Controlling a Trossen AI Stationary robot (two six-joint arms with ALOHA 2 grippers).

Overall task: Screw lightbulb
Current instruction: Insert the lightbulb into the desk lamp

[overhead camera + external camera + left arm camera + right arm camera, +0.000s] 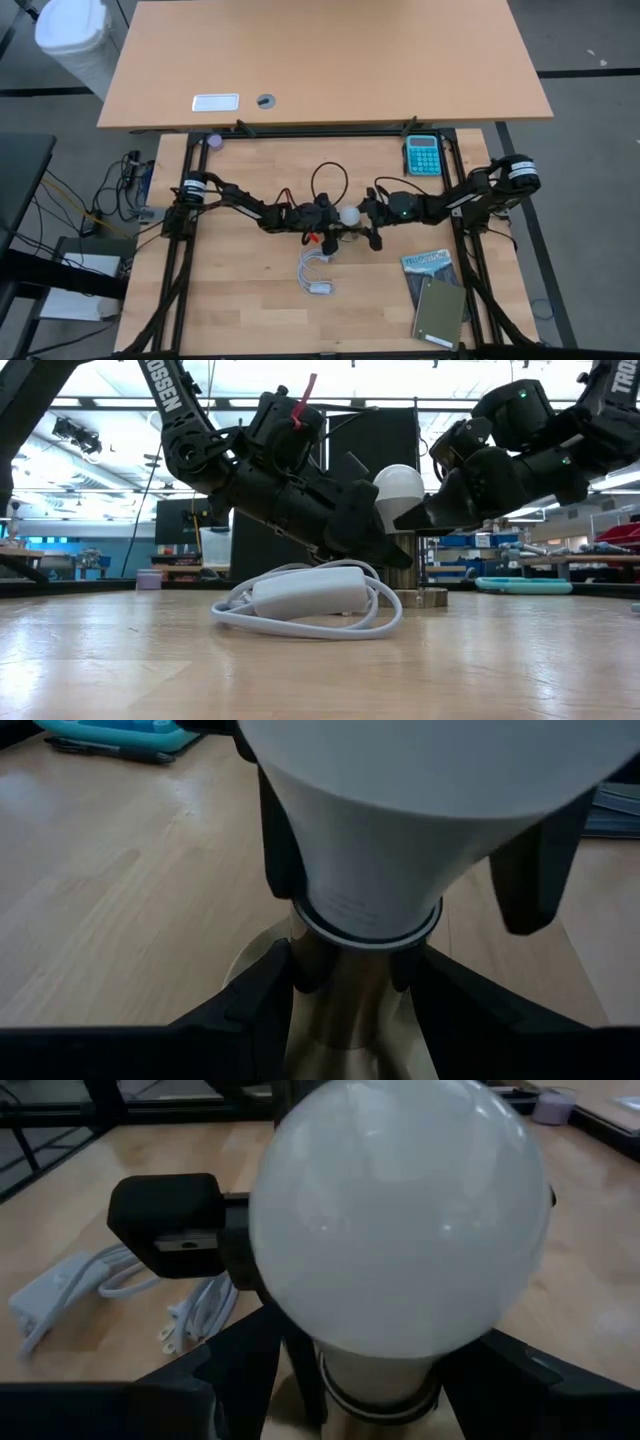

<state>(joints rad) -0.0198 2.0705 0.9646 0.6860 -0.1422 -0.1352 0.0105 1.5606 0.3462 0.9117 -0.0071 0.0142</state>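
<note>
Nearest to me in the low view lies a coiled white cord [305, 600] with its inline switch box, resting on the wooden tabletop [320, 665]. Just behind it I see the lightbulb [398, 488] standing upright, globe up, its base down in a socket fitting [345, 1010] on the tabletop. My left gripper [345, 985] reaches in low from one side; from its wrist camera I see its jaws closed against the metal fitting directly under the bulb's white collar. My right gripper [372, 222] comes in from the opposite side, and its jaws sit on either side of the bulb's neck below the globe, fairly wide apart; I cannot tell whether they are actually pressing on it. From above, the bulb sits between the two grippers near the middle of the tabletop. Farther toward the right side lie a green notebook [438, 312] and a booklet [428, 262], and beyond the right arm a blue calculator [422, 154].
</note>
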